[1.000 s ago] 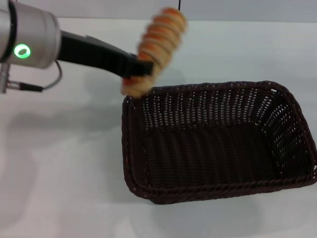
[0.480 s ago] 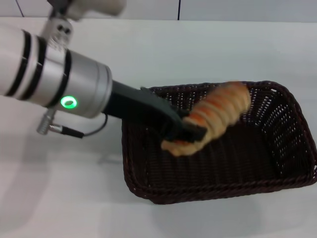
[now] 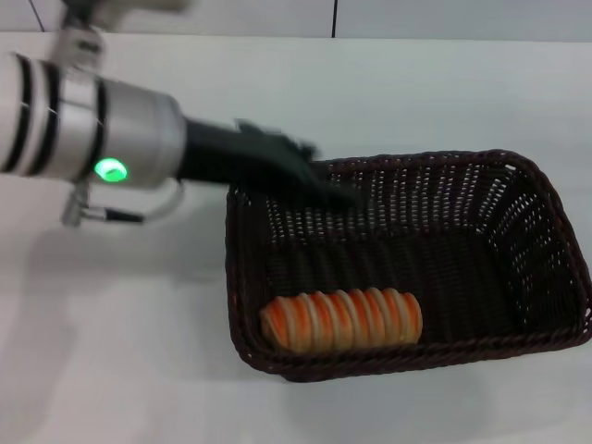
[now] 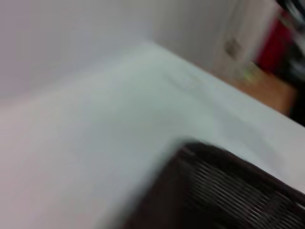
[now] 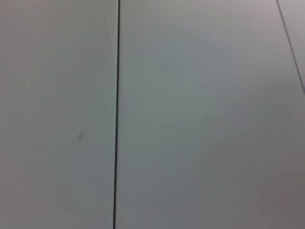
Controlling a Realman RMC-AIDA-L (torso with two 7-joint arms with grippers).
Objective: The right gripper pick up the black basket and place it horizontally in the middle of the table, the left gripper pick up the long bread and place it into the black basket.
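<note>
The plain white, smooth tabletop fills most of the head view, and on it, right of centre, sits the large rectangular dark brown-black woven wicker basket with its braided rim and open-weave sloping sides, its long side running across the view. In the left wrist view a corner of the same basket shows blurred against the white table surface. From the upper left of the head view the silver cylindrical left arm with black bands and a glowing green light reaches in toward the basket, ending in the black left gripper, which hangs above the basket's rear left corner, over the rim and clear of the bread. The gripper is smeared, so whether its fingers are spread or pressed together cannot be told; nothing is seen between them. The small elongated loaf with alternating orange and cream ridged stripes lies flat on the basket floor, along the near wall and toward the left end, well apart from the gripper. The right gripper appears in no view; its wrist camera shows only a pale panelled surface with a thin dark seam.
</note>
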